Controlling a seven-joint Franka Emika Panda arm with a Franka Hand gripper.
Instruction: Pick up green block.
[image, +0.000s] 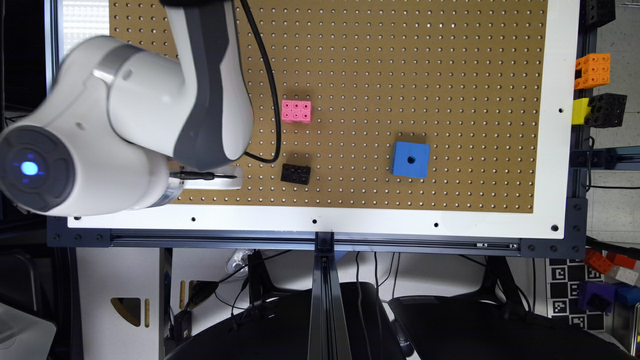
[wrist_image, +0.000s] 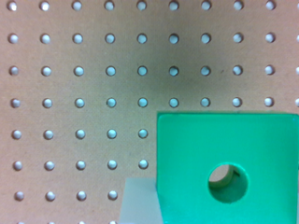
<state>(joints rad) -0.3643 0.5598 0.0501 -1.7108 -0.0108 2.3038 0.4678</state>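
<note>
The green block (wrist_image: 224, 158), a bright green cube with a round dark hole in its top face, looms large and close in the wrist view above the pegboard (wrist_image: 93, 93). A pale flat piece (wrist_image: 138, 203) sits tight against one of its sides, partly under its edge. In the exterior view the white arm (image: 150, 115) covers the block. My gripper (image: 212, 178) shows as a white part low over the board at the exterior view's left.
On the pegboard (image: 400, 60) lie a pink studded brick (image: 296, 111), a small black brick (image: 295, 174) and a blue cube with a hole (image: 410, 159). A black cable (image: 270, 100) loops beside the arm. Orange, yellow and black bricks (image: 595, 90) sit beyond the white frame's right edge.
</note>
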